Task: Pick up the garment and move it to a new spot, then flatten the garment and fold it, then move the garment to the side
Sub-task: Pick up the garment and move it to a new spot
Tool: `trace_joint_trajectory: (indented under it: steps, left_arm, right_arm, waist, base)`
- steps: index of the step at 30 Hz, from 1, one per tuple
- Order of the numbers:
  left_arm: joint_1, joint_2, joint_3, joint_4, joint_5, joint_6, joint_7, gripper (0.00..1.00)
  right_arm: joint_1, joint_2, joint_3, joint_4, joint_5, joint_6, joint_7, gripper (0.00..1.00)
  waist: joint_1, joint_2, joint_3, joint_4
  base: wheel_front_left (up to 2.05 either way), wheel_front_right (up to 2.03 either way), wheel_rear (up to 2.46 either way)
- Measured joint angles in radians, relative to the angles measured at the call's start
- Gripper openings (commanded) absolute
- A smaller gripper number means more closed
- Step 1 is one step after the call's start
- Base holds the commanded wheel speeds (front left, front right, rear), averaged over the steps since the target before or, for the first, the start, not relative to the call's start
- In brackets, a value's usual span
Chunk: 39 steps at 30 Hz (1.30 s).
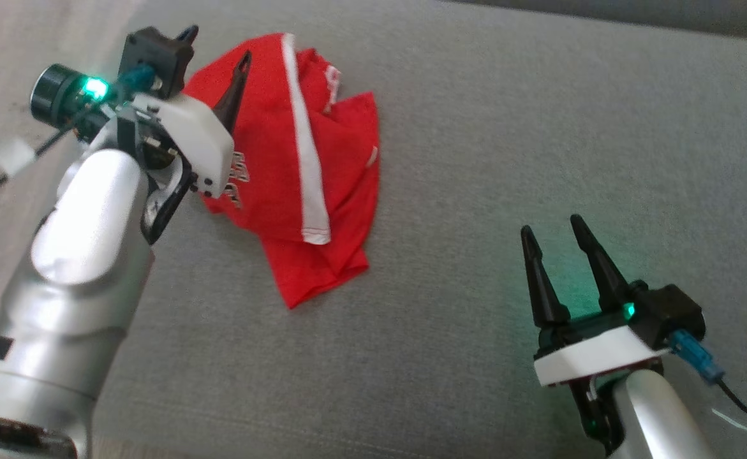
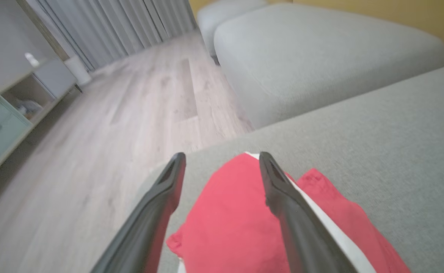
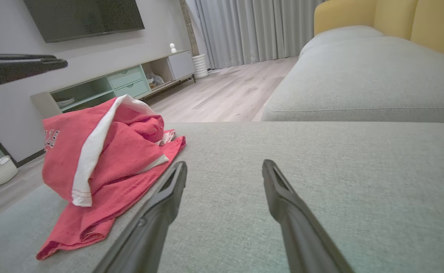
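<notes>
One crumpled garment [image 1: 341, 159] lies beneath the spread left end effector [image 2: 221, 155].

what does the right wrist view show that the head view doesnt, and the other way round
Right wrist view adds the room: a wall TV, a low cabinet, curtains and yellow cushions. Head view adds the left arm's silver forearm and a blue cable plug. Both share the crumpled red garment, the grey sofa seat and the open right gripper.
</notes>
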Motion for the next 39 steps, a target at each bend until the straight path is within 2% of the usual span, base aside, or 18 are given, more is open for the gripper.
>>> trace_joint_trajectory:
  steps: [5, 9, 14, 15, 16, 21, 25, 30, 35, 39]
  left_arm:
    - [-0.049, 0.053, -0.118, 0.064, -0.227, 0.0, 0.117, 1.0]
    - [-0.071, 0.112, -0.193, 0.112, -0.295, 0.0, 0.14, 1.0]
    - [-0.095, 0.125, -0.251, 0.156, -0.365, 0.0, 0.147, 1.0]
    - [-0.098, 0.125, -0.263, 0.157, -0.381, 0.0, 0.146, 0.53]
    - [-0.099, 0.127, -0.273, 0.157, -0.391, 0.0, 0.132, 0.0]
    - [-0.126, 0.133, -0.281, 0.181, -0.398, 0.0, 0.017, 0.0]
    - [-0.145, 0.135, -0.251, 0.189, -0.411, 0.0, -0.149, 0.0]
    - [-0.178, 0.139, -0.21, 0.135, -0.42, 0.0, -0.334, 0.0]
    - [-0.197, 0.14, -0.203, 0.037, -0.42, 0.0, -0.38, 0.0]
    - [-0.195, 0.122, -0.208, -0.039, -0.452, 0.007, -0.339, 0.0]
  right_arm:
    - [-0.032, -0.001, 0.006, -0.004, 0.001, 0.0, 0.0, 1.0]
    - [-0.048, -0.001, 0.007, -0.004, 0.011, 0.0, 0.0, 1.0]
    - [-0.048, -0.002, 0.008, -0.005, 0.012, 0.0, 0.0, 1.0]
    - [-0.048, -0.002, 0.007, -0.005, 0.012, 0.0, 0.0, 1.0]
    - [-0.048, -0.002, 0.007, -0.005, 0.012, 0.0, 0.0, 1.0]
    - [-0.048, -0.002, 0.004, 0.004, 0.013, 0.0, 0.0, 1.0]
    - [-0.045, -0.002, 0.003, 0.011, 0.033, 0.0, 0.0, 1.0]
    - [-0.022, -0.002, -0.005, 0.013, 0.054, 0.0, 0.0, 1.0]
    - [0.017, -0.002, -0.016, 0.016, 0.065, 0.0, 0.0, 1.0]
    - [0.018, -0.002, -0.033, 0.014, 0.074, 0.0, 0.0, 1.0]
  waist:
    - [0.0, 0.0, 0.052, -0.05]
    - [-0.0002, 0.0, 0.082, -0.078]
    - [-0.0002, 0.0, 0.098, -0.096]
    - [-0.0002, 0.0, 0.098, -0.096]
    - [-0.0003, 0.0, 0.097, -0.096]
    - [-0.0003, 0.0, 0.072, -0.095]
    - [-0.0003, 0.0, 0.029, -0.096]
    - [-0.0005, 0.0, -0.044, -0.101]
    - [-0.0007, 0.0001, -0.103, -0.12]
    - [-0.0005, 0.0, -0.116, -0.157]
  base:
    - [0.0, 0.0, 0.0]
    - [0.0, 0.0, 0.0]
    - [0.0, 0.0, 0.0]
    - [0.0, 0.0, 0.0]
    - [0.0, 0.0, 0.0]
    - [0.0, 0.0, 0.0]
    - [0.0, 0.0, 0.0]
    - [0.0, 0.0, 0.0]
    - [0.0, 0.0, 0.0]
    - [0.0, 0.0, 0.0]
